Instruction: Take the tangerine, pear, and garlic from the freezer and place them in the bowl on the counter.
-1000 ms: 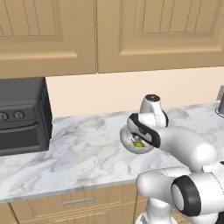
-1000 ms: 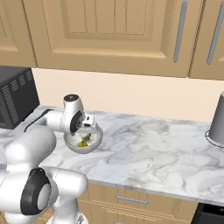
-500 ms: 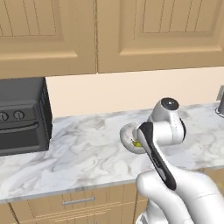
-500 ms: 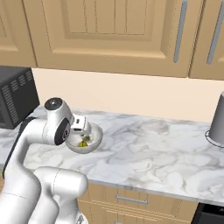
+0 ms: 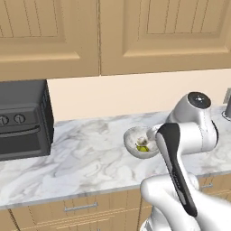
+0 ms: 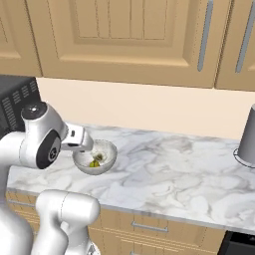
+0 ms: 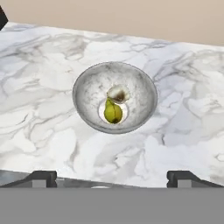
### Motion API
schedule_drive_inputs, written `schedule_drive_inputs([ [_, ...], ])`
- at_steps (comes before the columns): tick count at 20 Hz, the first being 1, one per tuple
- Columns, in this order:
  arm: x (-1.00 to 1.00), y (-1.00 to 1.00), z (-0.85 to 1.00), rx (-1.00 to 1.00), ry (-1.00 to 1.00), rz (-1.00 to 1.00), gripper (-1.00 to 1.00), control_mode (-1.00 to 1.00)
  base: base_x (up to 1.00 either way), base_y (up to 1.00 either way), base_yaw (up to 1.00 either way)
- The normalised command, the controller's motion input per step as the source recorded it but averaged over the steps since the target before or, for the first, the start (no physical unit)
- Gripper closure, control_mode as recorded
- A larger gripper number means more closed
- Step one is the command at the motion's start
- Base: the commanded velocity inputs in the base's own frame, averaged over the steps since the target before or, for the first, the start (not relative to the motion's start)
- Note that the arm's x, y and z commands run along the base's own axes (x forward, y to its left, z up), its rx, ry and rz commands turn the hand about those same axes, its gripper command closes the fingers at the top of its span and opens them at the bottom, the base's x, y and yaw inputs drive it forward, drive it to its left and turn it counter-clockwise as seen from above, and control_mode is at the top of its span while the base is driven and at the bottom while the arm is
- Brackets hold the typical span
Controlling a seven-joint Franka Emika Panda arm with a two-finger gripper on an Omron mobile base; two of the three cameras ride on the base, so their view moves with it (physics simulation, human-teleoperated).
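The shallow off-white bowl [image 7: 83,94] stands on the marbled counter [image 7: 43,65]. In it lie the yellow-green pear [image 7: 113,111] and, touching it on the far side, the pale garlic [image 7: 118,93]. My gripper [image 7: 113,177] hangs open above the counter on the near side of the bowl, its fingertips [image 7: 41,177] wide apart with nothing between them. In the base views the bowl [image 5: 133,135] [image 6: 110,152] shows beside my white arm, with the pear [image 5: 142,148] [image 6: 94,163] inside. The tangerine and the freezer are out of view.
A black toaster oven [image 5: 20,119] stands at the counter's left end. A grey paper towel roll on a holder sits at the far right. Wooden wall cabinets [image 5: 135,31] hang above, and tan drawers with bar handles [image 5: 80,207] run below the counter edge.
My arm has swung back from over the bowl, and the hand has drawn away toward the near side. The gripper stayed open. Pear and garlic lie where they were.
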Motion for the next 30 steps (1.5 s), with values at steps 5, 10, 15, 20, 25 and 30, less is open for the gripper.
schedule_drive_inputs([
  [5, -0.76, 0.00, 0.58, 0.00, 0.00, -0.02, -1.00, -1.00, 0.00, 0.00, 0.00],
  [10, -0.61, 0.00, 0.49, 0.00, 0.00, -0.03, -1.00, -1.00, 0.00, 0.00, 0.00],
  [15, -0.49, -0.01, 0.56, 0.00, -0.04, 0.00, -1.00, -1.00, 0.00, 0.00, 0.00],
  [20, 0.00, 0.00, 0.00, 0.00, 0.00, 0.00, -1.00, 1.00, -0.92, 0.00, -0.01],
  [25, 0.00, 0.00, 0.00, 0.00, 0.00, 0.00, -1.00, 1.00, -1.00, 0.05, -0.03],
  [30, 0.00, 0.00, 0.00, 0.00, 0.00, 0.00, -1.00, 1.00, -1.00, 0.37, -0.05],
])
